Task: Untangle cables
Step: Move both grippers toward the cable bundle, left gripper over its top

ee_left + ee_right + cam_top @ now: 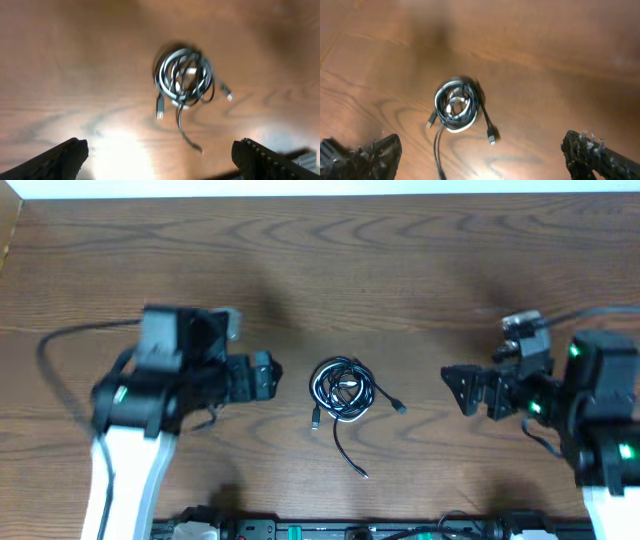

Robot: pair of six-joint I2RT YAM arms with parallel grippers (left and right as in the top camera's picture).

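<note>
Long thin black cable (485, 121) and shorter thin white cable (456, 128) tangled in one coil at centre of dark wooden table (400, 260), plug ends trailing out, left gripper (271, 377) near coil, jaws wide, empty, right gripper (452, 389) opposite, jaws wide, empty, neither touching cables.

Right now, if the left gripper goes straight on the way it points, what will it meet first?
Most likely the tangled cables: the open left gripper points at them across bare table, with nothing between. Its height is unclear, so it might pass just above the bundle.
</note>
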